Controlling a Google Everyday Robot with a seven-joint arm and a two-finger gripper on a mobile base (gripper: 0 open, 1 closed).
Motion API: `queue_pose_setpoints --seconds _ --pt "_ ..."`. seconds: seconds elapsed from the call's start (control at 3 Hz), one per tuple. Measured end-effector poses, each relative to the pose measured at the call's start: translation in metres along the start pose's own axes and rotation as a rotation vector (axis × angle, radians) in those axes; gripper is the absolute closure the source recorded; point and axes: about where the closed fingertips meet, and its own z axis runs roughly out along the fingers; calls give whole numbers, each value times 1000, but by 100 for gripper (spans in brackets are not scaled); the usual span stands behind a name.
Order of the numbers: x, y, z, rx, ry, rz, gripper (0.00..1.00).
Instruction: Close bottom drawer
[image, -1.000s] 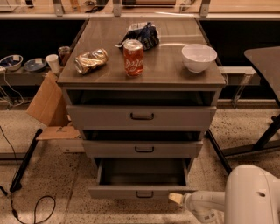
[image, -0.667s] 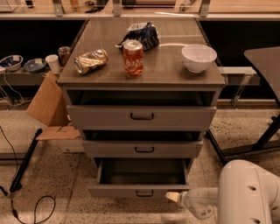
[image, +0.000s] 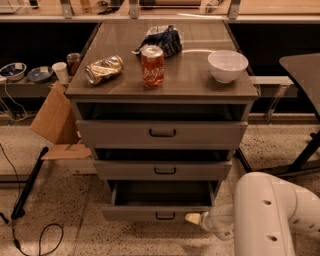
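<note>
Here's the bottom drawer (image: 157, 215), lowest of the three, standing pulled out from the cabinet with its dark grey inside on show and its small bar handle facing us. The gripper (image: 192, 218) sits low at the right end of that drawer front, its pale tip seemingly touching the front panel, though from this angle contact is hard to confirm. How far it is spread I cannot tell, and it has hold of nothing that I can see. The white arm (image: 265, 215) fills the lower right corner. Above, the middle drawer (image: 162, 170) and top drawer (image: 162, 133) sit further in. Up on the surface (image: 195, 80): a red can (image: 152, 66) upright, a crushed can (image: 104, 69) on its side, a white bowl (image: 227, 65).
</note>
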Motion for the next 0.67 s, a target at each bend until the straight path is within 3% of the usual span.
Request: queue_pose_setpoints --seconds 0.67 --pt "-18 2 12 56 26 57 0"
